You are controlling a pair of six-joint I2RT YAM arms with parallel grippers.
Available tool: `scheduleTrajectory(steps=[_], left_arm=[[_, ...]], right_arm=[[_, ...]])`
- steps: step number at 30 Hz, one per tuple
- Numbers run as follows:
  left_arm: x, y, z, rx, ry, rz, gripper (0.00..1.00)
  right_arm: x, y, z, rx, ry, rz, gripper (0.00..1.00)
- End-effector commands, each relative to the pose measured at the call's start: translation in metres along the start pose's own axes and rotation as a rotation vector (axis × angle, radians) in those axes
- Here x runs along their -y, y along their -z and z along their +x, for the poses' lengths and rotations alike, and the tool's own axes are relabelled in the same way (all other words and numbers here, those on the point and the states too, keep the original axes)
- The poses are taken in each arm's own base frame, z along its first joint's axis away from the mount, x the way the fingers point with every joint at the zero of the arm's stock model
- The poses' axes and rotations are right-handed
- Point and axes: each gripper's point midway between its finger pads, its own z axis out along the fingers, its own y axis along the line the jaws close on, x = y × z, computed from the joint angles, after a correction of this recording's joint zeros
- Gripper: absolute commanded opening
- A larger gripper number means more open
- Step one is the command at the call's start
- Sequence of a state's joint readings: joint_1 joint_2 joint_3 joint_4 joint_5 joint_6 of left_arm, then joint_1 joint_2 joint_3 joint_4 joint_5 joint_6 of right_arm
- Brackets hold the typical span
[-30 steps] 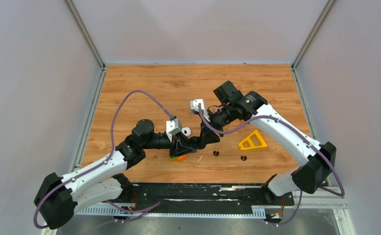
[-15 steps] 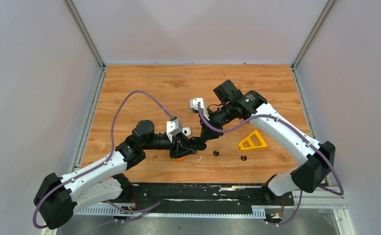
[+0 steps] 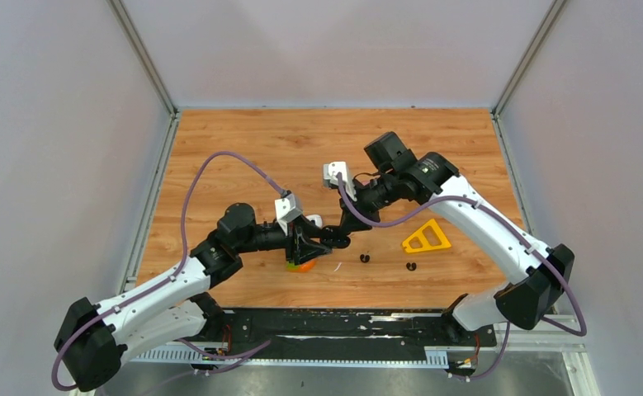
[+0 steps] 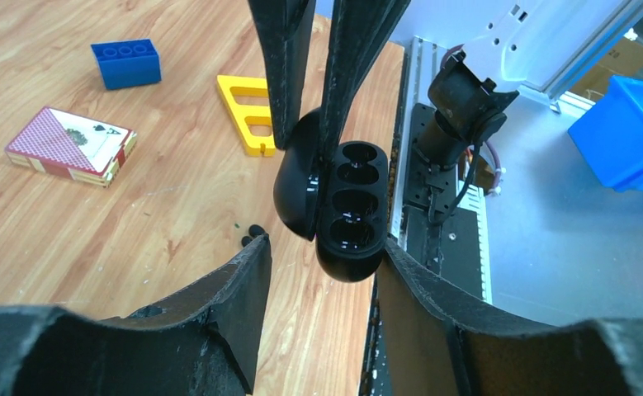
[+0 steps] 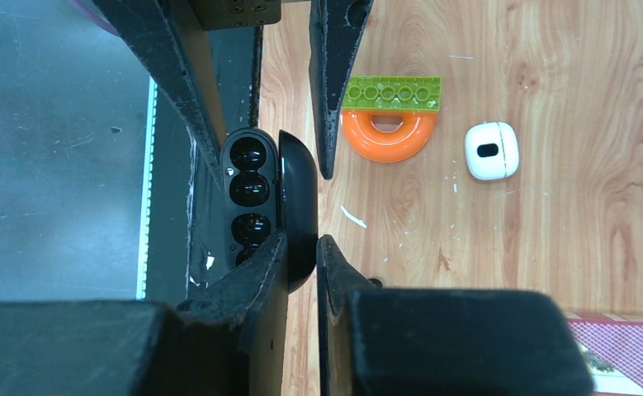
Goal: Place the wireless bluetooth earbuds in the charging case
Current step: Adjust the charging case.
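The black charging case [image 4: 347, 206] hangs open in the middle of the left wrist view, with its four round wells showing empty. The right pincer [image 5: 303, 241] is clamped on the case's lid, one finger on each face. In the left wrist view those fingers come down from the top of the frame. The left pincer [image 4: 324, 247] stands apart. Its two fingers flank the lower end of the case, the left-hand one clear of it and the right-hand one just beside it.

In the top view both arms meet at the centre of the desk [image 3: 243, 140], and the case shows between them. Two black earbuds [image 3: 365, 258] lie loose on the wood just right of centre, one beside the other and apart from the case. No earbud sits in the case. A yellow triangle [image 3: 426, 238] lies above and to the right of them.

The right wrist view shows an orange ring [image 5: 388, 136] with a green brick [image 5: 392, 92] touching its upper edge. A closed white case [image 5: 491, 150] lies to the right of the ring, and a thin white sliver [image 5: 352, 216] lies below it. At the upper left of the left wrist view are a blue block [image 4: 125, 63] and a card pack [image 4: 70, 144]
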State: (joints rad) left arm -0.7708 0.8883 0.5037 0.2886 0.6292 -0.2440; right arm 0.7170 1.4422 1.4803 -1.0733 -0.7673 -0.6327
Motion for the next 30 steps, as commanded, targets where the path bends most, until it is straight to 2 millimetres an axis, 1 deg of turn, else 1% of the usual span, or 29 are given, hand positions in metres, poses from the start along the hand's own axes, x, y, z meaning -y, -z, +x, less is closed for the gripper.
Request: scheduleTrajectory(steps=[1,8,14,19,25,30], left_arm=[[0.0,-0.001,-0.017,0.052,0.017,-0.011,0.56],[0.003,-0.002,-0.028,0.113,0.074,0.047,0.49],[0.008,-0.002,-0.023,0.109,0.046,0.092,0.48],[0.005,-0.002,-0.017,0.083,0.025,0.08,0.47],[0.007,-0.002,-0.024,0.112,0.033,0.088,0.48],[0.008,-0.004,-0.025,0.116,0.033,0.1,0.48]], right_arm=[[-0.002,0.021,-0.023,0.049,0.1,0.071,0.08],[-0.001,0.024,-0.024,0.046,0.114,0.09,0.09],[0.003,0.024,-0.023,0.038,0.108,0.108,0.09],[0.005,0.023,-0.024,0.038,0.101,0.112,0.09],[0.006,0.022,-0.025,0.04,0.096,0.105,0.09],[0.007,0.019,-0.025,0.037,0.089,0.098,0.1]])
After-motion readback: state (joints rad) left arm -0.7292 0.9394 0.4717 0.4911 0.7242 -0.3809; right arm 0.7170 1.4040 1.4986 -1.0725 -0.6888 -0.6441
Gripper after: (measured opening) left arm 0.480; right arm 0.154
